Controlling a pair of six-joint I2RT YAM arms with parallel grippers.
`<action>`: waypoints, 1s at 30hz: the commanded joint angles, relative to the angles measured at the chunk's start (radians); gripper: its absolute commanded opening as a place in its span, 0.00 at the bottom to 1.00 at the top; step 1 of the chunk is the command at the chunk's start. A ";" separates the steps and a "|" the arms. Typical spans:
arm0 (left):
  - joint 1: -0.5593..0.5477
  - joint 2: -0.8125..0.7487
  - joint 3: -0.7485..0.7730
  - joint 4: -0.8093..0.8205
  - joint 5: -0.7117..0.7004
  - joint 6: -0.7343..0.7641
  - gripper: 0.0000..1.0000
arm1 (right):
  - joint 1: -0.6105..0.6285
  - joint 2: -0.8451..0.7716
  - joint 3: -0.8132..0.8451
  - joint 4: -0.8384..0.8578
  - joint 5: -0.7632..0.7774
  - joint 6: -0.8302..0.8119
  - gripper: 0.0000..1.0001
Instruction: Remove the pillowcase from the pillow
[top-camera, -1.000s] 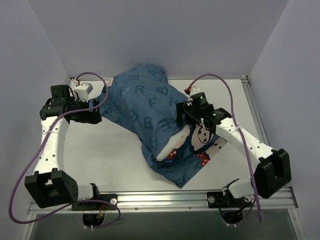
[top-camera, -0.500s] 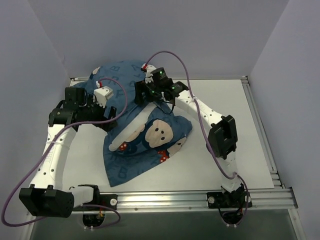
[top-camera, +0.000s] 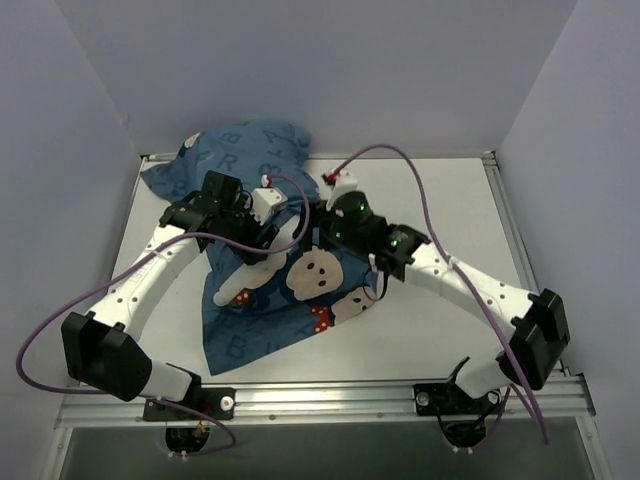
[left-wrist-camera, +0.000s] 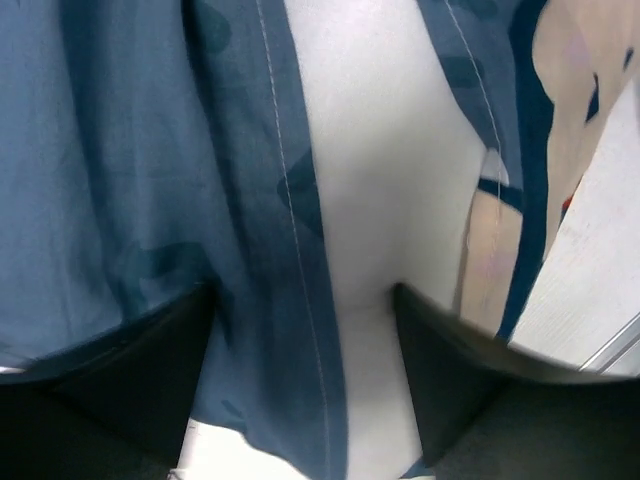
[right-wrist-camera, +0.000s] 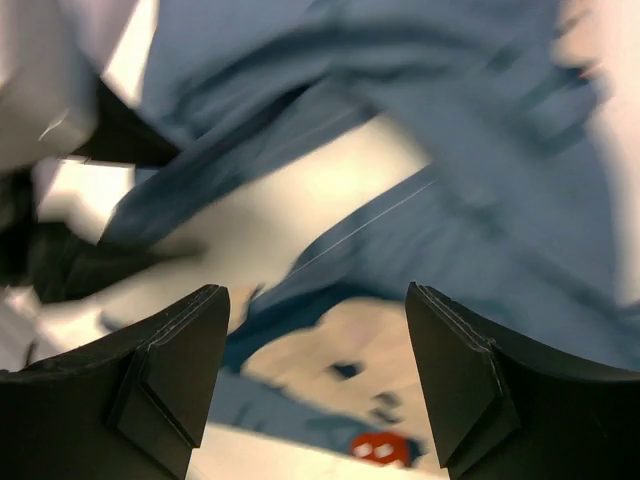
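Left hand stands wide open at the mouth of the pillowcase, its jaws set astride the stitched hem and a strip of white pillow that shows in the gap, with nothing clamped. Right hand, reaching in from the opposite side, is spread just as wide above the cloth and grips nothing; its own view is blurred. From above, both hands meet over the middle of the bundle, which lies left of centre on the tabletop. The near corner of the blue cover lies flat towards the arm bases. A printed mouse face and a red bow face up just beside the right hand. Only a pale sliver of the pillow peeks out; the rest is inside the cover. The far end is bunched against the back wall.
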 joint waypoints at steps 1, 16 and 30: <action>-0.018 0.011 0.011 0.095 -0.139 0.015 0.58 | 0.069 -0.032 -0.114 0.148 0.065 0.191 0.72; 0.003 0.050 -0.005 0.203 -0.309 -0.072 0.02 | 0.064 0.093 -0.196 0.174 0.178 0.308 0.10; 0.188 0.085 0.074 0.281 -0.333 -0.086 0.02 | -0.091 -0.285 -0.815 0.195 0.105 0.413 0.00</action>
